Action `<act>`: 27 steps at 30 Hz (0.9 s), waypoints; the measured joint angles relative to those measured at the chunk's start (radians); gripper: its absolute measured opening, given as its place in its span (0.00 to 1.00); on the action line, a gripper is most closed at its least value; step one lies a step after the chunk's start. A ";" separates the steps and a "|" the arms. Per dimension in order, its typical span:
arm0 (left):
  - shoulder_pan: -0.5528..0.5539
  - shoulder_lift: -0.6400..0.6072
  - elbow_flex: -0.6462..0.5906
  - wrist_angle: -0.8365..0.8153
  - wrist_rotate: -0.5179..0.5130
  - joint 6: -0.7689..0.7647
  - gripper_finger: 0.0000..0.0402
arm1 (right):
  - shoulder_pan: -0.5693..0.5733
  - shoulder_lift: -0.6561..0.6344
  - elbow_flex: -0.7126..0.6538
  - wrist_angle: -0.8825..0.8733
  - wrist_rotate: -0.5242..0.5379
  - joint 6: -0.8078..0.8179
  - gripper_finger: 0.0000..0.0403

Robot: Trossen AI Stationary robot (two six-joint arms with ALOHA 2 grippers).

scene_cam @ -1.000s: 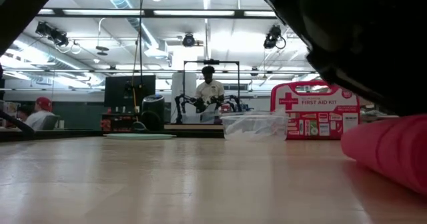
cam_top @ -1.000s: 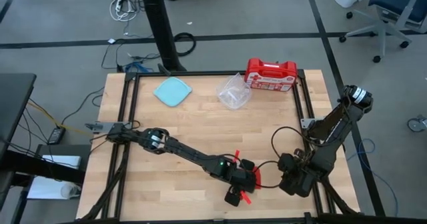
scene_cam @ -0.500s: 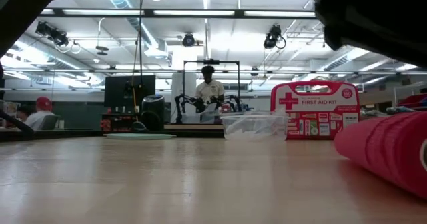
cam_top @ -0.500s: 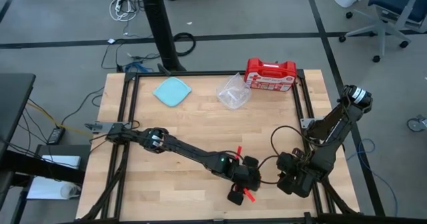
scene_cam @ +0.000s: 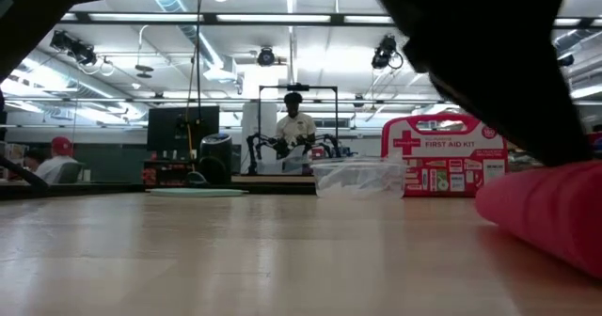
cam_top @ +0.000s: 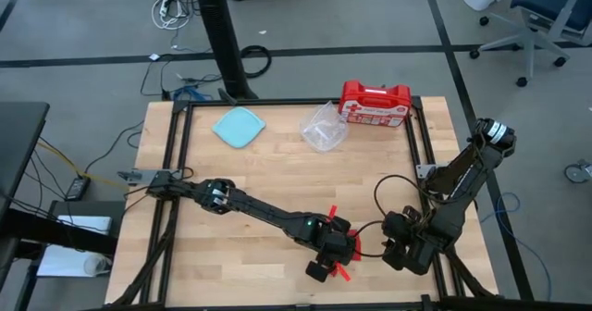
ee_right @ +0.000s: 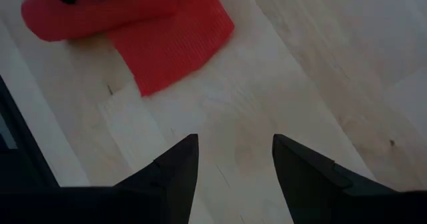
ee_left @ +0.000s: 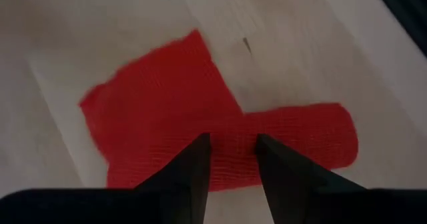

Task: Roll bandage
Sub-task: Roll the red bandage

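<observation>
On pale wood, knitted red bandage (ee_left: pixel 220 141)

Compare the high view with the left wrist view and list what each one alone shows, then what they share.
Only the high view shows the red first-aid case, the clear plastic bag, the light blue cloth, and the right gripper waiting beside the work. Only the left wrist view shows the bandage as a partly rolled tube with a flat tail spread on the table. Both show the left gripper over the bandage, jaws apart.
</observation>
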 joint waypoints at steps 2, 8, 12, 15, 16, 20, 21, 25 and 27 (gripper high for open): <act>0.000 0.014 0.002 0.033 0.008 -0.001 0.32 | 0.000 0.000 0.000 0.009 0.008 0.000 0.47; 0.000 0.053 0.002 0.190 0.010 -0.005 0.32 | 0.000 0.000 0.000 0.016 0.026 0.000 0.47; 0.000 0.061 -0.001 0.279 0.009 -0.007 0.32 | 0.000 0.000 0.000 0.016 0.044 -0.001 0.47; 0.000 0.061 -0.002 0.278 0.010 -0.005 0.32 | 0.005 0.000 0.000 0.017 0.050 0.005 0.47; 0.000 0.061 0.001 0.265 0.010 -0.008 0.32 | 0.006 0.000 0.000 0.016 0.051 0.009 0.47; 0.000 0.046 0.001 0.227 0.010 -0.027 0.32 | 0.015 0.000 0.000 0.010 0.058 0.018 0.47; 0.000 0.040 0.001 0.220 0.010 -0.028 0.32 | 0.015 0.000 0.000 0.010 0.061 0.018 0.47; -0.001 0.019 0.002 0.190 0.011 -0.036 0.32 | 0.015 0.000 0.000 0.005 0.075 0.018 0.47; -0.002 0.009 0.002 0.165 0.011 -0.044 0.32 | 0.015 0.000 0.000 0.004 0.078 0.018 0.47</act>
